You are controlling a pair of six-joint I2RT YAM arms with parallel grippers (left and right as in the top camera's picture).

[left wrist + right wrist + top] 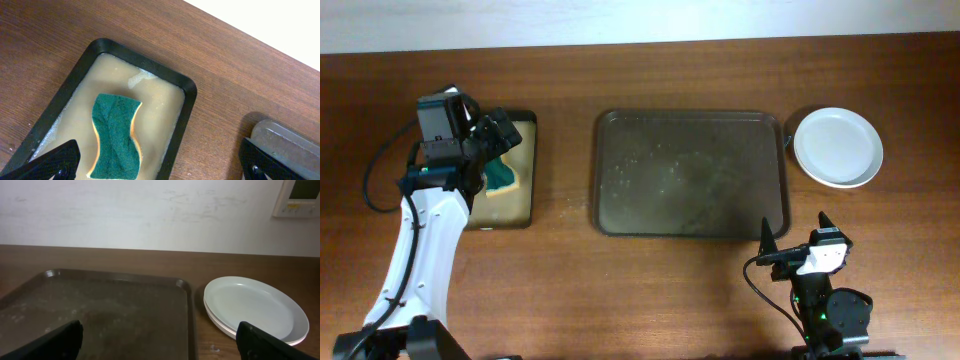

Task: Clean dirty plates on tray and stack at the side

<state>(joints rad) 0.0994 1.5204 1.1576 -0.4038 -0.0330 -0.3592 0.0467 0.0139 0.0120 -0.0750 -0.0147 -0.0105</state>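
Tray (690, 175), large, dark brown-black, rectangular with rounded corners and a raised rim, is seen lying mid-bench on the brown wooden bench (670, 300). No plate is carried on it. Its floor (100, 310) is covered with wet streaks and droplets.

A smaller black rectangular tray with tan lining (515, 208) is placed well to the left. In the left wrist view its rim (187, 90) is seen around a murky, soapy liquid.

Round white glossy shallow plates (837, 147) are stacked just beside the big tray's far right corner, not touching it. At least two rims are made out in the right wrist view (255, 307); the exact count cannot be told.

A green sponge with a yellow-tan edge (502, 178) is laid flat in the small tray (116, 135).

Left gripper (498, 132) is held above the small tray, fingers spread wide (162, 167), nothing gripped.

Right gripper (795, 232) is set by the big tray's near right corner, fingers spread wide (165, 345), nothing gripped, pointed at tray and plates.
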